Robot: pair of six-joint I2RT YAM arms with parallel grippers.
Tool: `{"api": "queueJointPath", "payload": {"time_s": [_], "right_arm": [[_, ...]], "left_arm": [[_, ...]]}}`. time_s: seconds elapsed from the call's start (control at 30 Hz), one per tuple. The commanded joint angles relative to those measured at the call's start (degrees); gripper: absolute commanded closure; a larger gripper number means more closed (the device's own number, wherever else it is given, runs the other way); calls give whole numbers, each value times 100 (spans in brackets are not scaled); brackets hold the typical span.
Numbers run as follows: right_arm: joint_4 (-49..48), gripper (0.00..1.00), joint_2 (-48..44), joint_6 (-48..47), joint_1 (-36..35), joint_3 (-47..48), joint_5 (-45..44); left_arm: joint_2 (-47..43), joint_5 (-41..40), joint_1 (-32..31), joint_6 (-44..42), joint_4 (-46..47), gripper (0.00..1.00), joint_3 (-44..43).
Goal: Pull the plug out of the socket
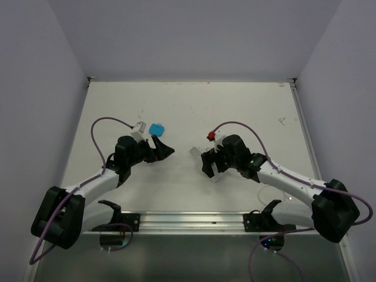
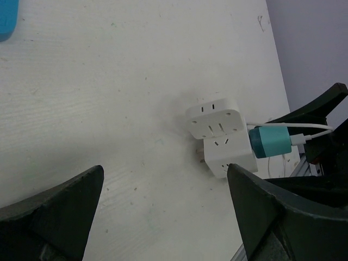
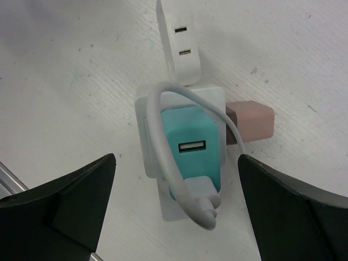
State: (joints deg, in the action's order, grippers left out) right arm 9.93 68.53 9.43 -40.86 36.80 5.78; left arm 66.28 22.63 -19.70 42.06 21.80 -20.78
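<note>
The white cube socket [image 3: 145, 142] lies on the table under my right gripper [image 3: 176, 182], which is open with a finger on each side of it, not touching. A teal plug [image 3: 193, 147] with a USB port sits in its top face, with a white cable [image 3: 163, 157] looped over it. A brown-pink plug [image 3: 251, 122] sticks out of its right side. The left wrist view shows the socket [image 2: 231, 157], the teal plug [image 2: 270, 141] and short prongs. My left gripper [image 2: 163, 217] is open and empty, some way to the left. In the top view the socket [image 1: 195, 151] is mostly hidden by my right gripper [image 1: 210, 167].
A second white block [image 3: 176, 41] with two slots rests against the socket's far side, and it also shows in the left wrist view [image 2: 213, 115]. A blue object [image 1: 157, 128] lies just beyond my left gripper [image 1: 163, 150]. A metal rail [image 1: 188, 221] runs along the near table edge.
</note>
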Motion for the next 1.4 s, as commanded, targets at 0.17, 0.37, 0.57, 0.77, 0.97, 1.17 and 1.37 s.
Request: {"api": "queueJointPath", "payload": {"time_s": [0.17, 0.37, 0.57, 0.77, 0.97, 1.17, 1.37], "right_arm": [[263, 1, -744, 375, -27, 293, -560], [562, 1, -1394, 674, -27, 293, -780], [562, 4, -1808, 797, -27, 117, -850], [334, 11, -1782, 911, -27, -32, -877], [255, 12, -1914, 973, -27, -111, -851], [263, 11, -2080, 999, -27, -173, -850], [299, 10, -2133, 999, -27, -217, -877]], "left_arm": [[-353, 66, -113, -23, -246, 0, -14], [-379, 49, -192, 12, -414, 0, -102], [-327, -346, -657, 451, -247, 0, -102], [68, -1153, -1597, 1242, 359, 1, -146], [859, -1849, -2432, 1927, 1123, 1, -287], [1545, -2113, -2784, 2209, 2003, 1, -278], [2090, -2228, -2951, 2271, 2496, 1, -480]]}}
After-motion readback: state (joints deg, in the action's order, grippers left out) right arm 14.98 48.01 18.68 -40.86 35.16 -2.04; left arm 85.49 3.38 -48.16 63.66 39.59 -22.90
